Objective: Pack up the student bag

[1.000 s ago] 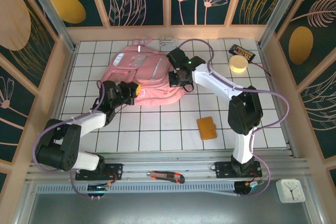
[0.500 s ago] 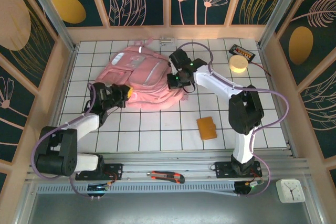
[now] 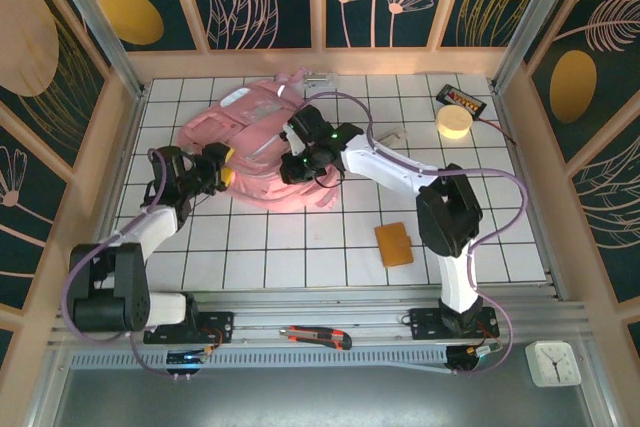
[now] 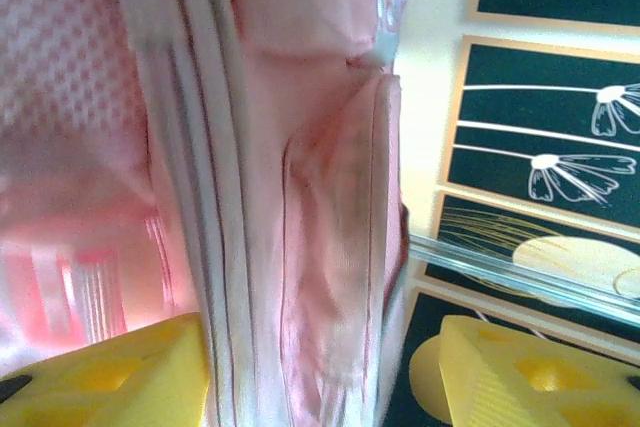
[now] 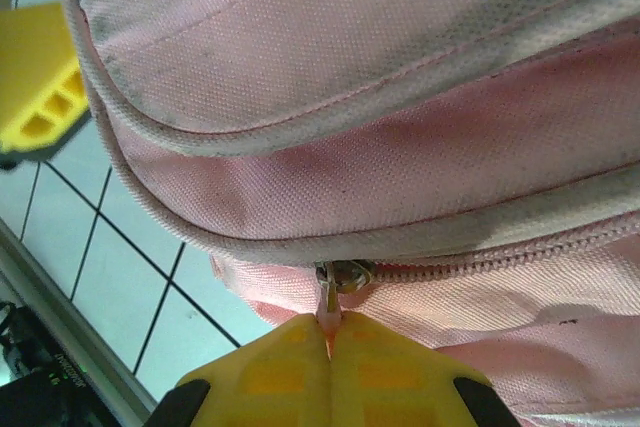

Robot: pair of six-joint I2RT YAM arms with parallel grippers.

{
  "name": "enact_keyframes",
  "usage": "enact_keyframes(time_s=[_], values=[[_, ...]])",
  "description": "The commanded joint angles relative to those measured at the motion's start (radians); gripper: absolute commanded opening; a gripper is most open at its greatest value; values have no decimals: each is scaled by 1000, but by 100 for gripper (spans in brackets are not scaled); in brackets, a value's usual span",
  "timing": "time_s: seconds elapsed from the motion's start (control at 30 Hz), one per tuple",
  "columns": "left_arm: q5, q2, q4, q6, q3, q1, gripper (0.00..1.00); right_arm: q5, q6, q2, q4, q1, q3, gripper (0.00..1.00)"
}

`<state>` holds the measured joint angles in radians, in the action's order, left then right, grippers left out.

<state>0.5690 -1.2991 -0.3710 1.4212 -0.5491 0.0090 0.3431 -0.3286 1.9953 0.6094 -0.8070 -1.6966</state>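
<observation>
At the table's far-left quarter, my left gripper opens around a fold of the student bag, fabric between its spread yellow fingers. At the bag's near edge my right gripper has its fingers closed on the zipper pull. I judge the zip opens best if I drag along the track while the left holds taut.

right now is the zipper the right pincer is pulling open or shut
Shut where visible: in the right wrist view the right pincer pinches the pull tab, and the zipper teeth on the student bag are meshed beside the slider.
</observation>
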Motion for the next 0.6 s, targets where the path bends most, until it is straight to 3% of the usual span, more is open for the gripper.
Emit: enact_keyframes(time_s=[0.0, 0.33, 0.57], values=[[43, 68, 5, 65, 57, -10, 61, 54, -5, 23, -13, -13, -60, 0], [-29, 71, -101, 158, 113, -160, 61, 59, 1, 31, 16, -25, -90, 0], [-31, 7, -142, 167, 76, -182, 50, 44, 1, 17, 14, -48, -82, 0]])
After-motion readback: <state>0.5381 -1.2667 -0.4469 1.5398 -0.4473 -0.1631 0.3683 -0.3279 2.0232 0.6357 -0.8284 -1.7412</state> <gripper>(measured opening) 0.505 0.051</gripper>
